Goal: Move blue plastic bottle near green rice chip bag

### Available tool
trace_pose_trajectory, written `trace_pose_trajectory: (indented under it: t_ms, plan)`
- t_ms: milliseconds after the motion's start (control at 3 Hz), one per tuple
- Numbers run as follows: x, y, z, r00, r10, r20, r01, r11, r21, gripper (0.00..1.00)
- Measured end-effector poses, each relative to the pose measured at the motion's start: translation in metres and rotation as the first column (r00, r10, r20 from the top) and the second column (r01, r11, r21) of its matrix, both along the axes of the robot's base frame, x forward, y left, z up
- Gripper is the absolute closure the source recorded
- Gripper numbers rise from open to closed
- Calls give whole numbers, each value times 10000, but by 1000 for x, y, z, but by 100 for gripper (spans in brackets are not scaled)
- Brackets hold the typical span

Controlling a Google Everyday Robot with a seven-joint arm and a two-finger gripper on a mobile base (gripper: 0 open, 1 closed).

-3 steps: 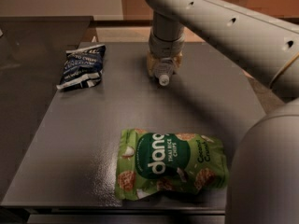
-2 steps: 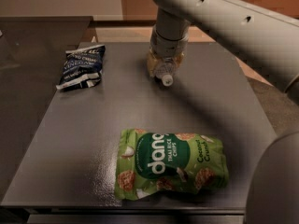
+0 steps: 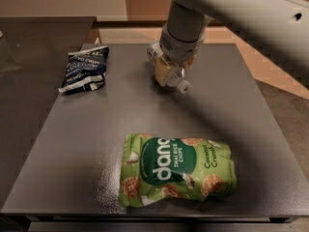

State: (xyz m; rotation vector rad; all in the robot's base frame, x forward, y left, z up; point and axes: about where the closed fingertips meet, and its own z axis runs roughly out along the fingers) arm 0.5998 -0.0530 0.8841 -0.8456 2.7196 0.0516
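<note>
tool (image 3: 167, 72) clamped on blue plastic bottle (image 3: 180, 83), well apart from green rice chip bag (image 3: 178, 170).

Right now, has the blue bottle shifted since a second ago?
Yes, slightly. Held in the hand at the far side of the table, the blue plastic bottle has shifted right, away from the dark chip bag.

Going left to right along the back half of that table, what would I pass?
Dark blue chip bag → the gripper, at the back centre, shut on the blue plastic bottle.
</note>
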Motion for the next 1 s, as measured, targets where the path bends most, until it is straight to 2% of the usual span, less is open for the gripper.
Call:
trace_pose_trajectory:
  t_ms: [333, 667, 1000]
  plan:
    - [-33, -4, 5, 9947, 1001, -213, -1008, 9944, -314, 100]
    - [-62, -6, 5, 9836, 1726, -530, -1749, 9836, -429, 100]
    - [-85, -10, -1, 9740, 2113, -821, -2150, 9759, -384, 100]
